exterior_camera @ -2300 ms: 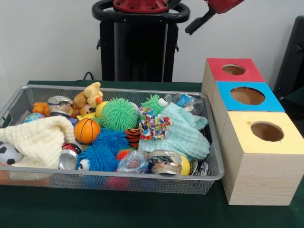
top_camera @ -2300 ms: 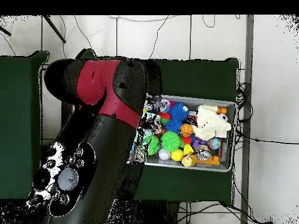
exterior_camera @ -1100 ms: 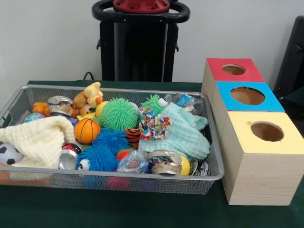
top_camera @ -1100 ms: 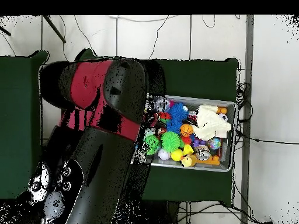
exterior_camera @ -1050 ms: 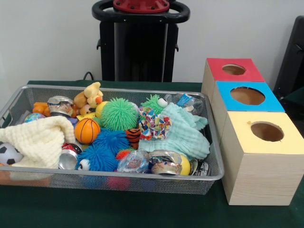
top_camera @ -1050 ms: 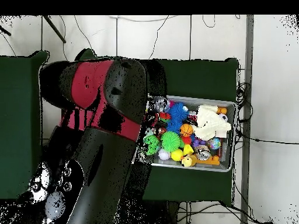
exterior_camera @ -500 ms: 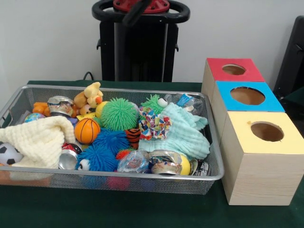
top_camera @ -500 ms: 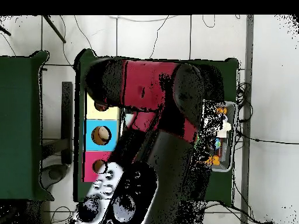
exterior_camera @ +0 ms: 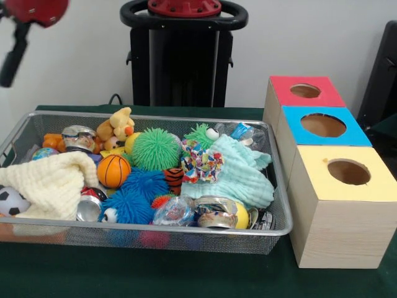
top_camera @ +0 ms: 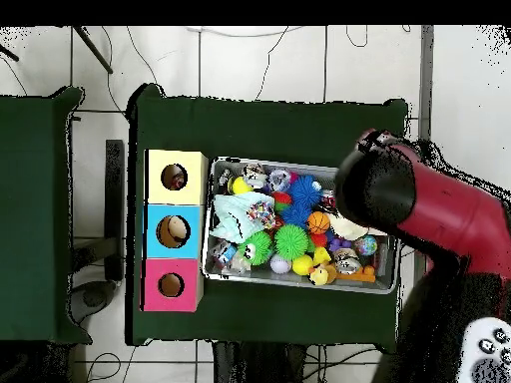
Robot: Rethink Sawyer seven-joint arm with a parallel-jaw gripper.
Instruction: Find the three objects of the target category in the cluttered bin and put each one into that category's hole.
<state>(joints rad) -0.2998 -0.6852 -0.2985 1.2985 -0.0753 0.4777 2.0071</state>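
The desk (exterior_camera: 186, 279), covered in dark green cloth, is seen carrying everything below the arm (top_camera: 429, 214). The red and black arm is found over one end of the wire bin (exterior_camera: 282, 205); in the front view only a red joint and a dark rod, taken to be the pincer (exterior_camera: 12, 53), are shown at the upper left corner, above and well apart from the bin. Whether the pincer is released or clenched cannot be told; nothing is seen held.

The bin is packed with clutter, all lying low and away from the pincer. A cream cloth (exterior_camera: 53, 183) is draped at the end nearest it; a mint cloth (exterior_camera: 239, 174) is spread at the far end. Between them are noted a green spiky ball (exterior_camera: 155, 149), blue spiky balls (exterior_camera: 139, 192), a small basketball (exterior_camera: 113, 171) and crushed cans (exterior_camera: 214, 214).

Farthest from the pincer, beside the bin, three wooden boxes are lined up touching: yellow-topped (exterior_camera: 347, 205), blue-topped (exterior_camera: 322, 126), red-topped (exterior_camera: 304, 91), each with one round hole.
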